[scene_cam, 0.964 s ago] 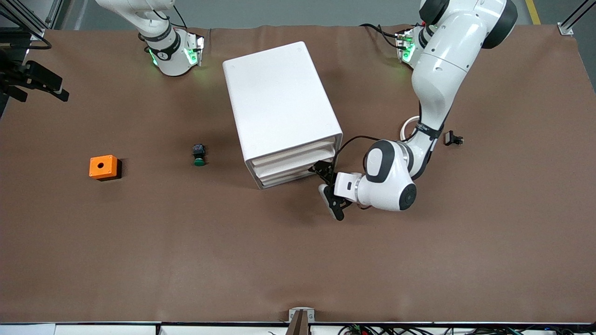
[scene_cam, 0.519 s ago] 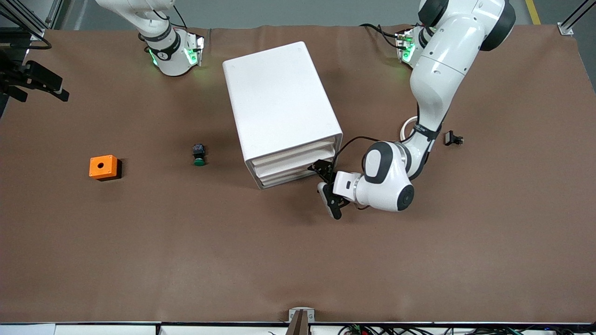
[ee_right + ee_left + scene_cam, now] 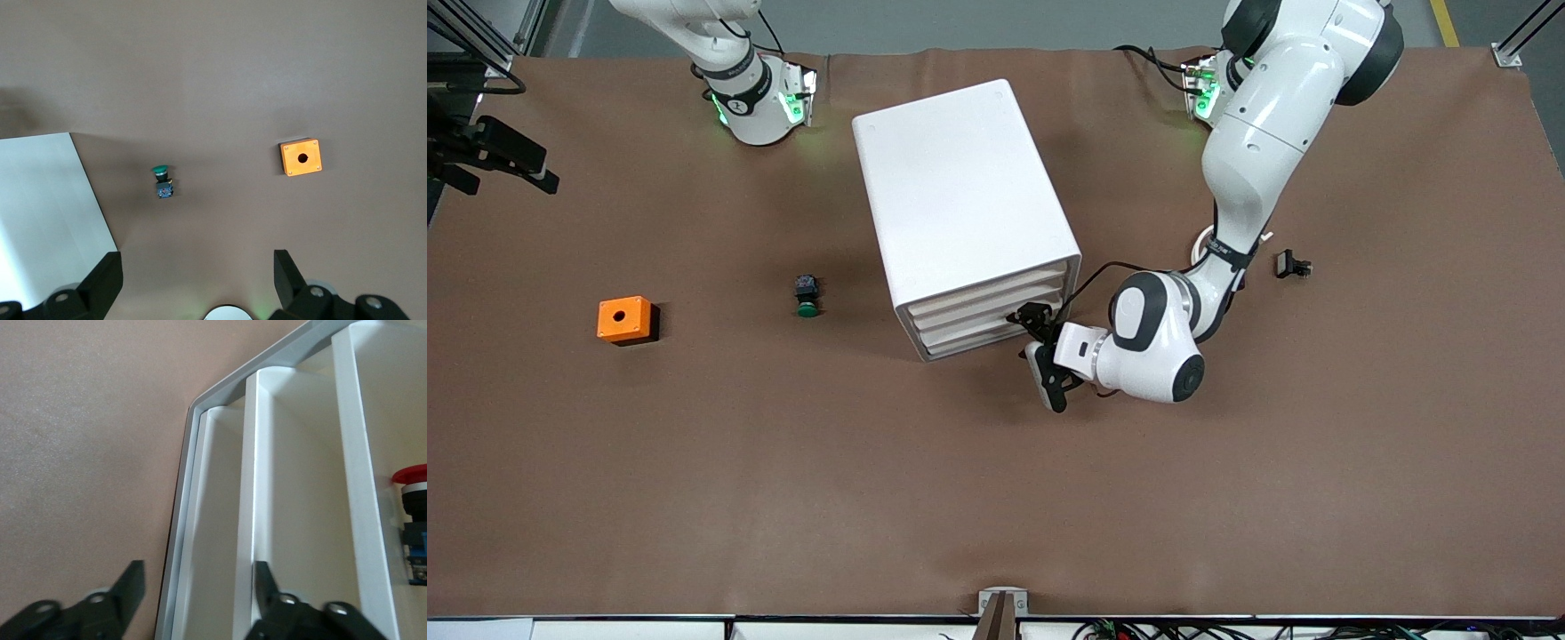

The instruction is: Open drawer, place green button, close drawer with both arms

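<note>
You've got the drawer [image 3: 969, 345] closed at mid-frame, front view, w/ left gripper [image 3: 1040, 356] fingers apart astride its front lip: prob. light, stiff, slick plastic, so pinch that lip; button [image 3: 807, 298] lies on the bench [image 3: 996, 498] beside the cabinet [image 3: 960, 187], right gripper [image 3: 197, 267] waiting overhead, fingers apart.

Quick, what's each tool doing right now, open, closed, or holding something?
Left tool: open, fingers straddling the lowest drawer's front edge, nothing gripped yet.
Right tool: open, empty, waiting high over the table.
</note>
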Robot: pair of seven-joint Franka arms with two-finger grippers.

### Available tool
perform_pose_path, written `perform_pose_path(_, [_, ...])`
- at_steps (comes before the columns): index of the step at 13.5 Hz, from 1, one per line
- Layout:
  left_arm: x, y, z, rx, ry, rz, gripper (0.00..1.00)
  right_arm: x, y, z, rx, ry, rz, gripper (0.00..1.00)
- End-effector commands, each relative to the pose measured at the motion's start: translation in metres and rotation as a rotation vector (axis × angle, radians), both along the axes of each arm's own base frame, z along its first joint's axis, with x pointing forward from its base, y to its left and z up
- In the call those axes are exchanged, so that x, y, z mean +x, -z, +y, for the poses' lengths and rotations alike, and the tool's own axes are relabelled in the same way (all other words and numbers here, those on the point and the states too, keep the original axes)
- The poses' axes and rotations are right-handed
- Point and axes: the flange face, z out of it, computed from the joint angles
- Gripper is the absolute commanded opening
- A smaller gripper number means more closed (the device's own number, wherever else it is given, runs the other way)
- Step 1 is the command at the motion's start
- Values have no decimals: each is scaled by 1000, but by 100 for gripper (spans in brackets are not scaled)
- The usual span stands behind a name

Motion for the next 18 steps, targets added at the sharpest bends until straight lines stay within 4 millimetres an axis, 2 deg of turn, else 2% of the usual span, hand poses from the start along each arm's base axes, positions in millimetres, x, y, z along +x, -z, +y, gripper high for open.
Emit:
perform_pose_path(1, [3,0,1,-27,6,-1,10,-7,-3,0,4,-4,-3,100])
perform_pose_path(2, [3,-1,1,-26,6,-2,5,-7,-3,1,4,-5,-3,100])
perform_pose_path(4, [4,-2,2,-26,6,-4,0,-7,-3,0,4,-4,-3,100])
perform_pose_path(9, [7,-5,5,-20,2,-12,0,-7,-3,-2,5,-1,-2,100])
perform_pose_path(15, [27,-13,33,-23,-45,-25,0,-7,-3,-2,5,1,-2,100])
perform_pose_path(17, [31,-19,39,-27,-56,-33,0,-7,-3,-2,5,-1,-2,100])
perform_pose_path(18, [41,-26,44,-34,-69,-49,0,-7,-3,-2,5,-1,-2,100])
